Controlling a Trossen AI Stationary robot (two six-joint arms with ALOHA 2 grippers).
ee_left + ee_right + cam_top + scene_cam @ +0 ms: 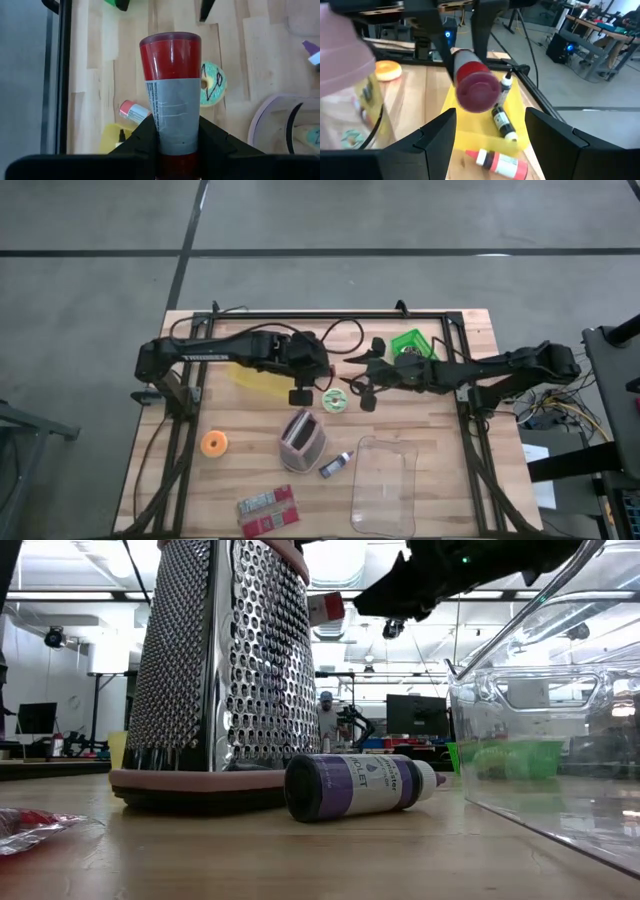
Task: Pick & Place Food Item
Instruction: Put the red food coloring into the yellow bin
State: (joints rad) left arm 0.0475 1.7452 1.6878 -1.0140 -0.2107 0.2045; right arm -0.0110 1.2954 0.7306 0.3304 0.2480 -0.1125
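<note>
My left tool [177,142] held the red bottle [172,90] tight above the middle of the desk [440,480], its long end pointing at my open, empty right tool [490,137].

A perforated shiny metal grater [220,660] and a clear glossy plastic container [560,740] stand on the matt, planked wooden bench [440,480].
</note>
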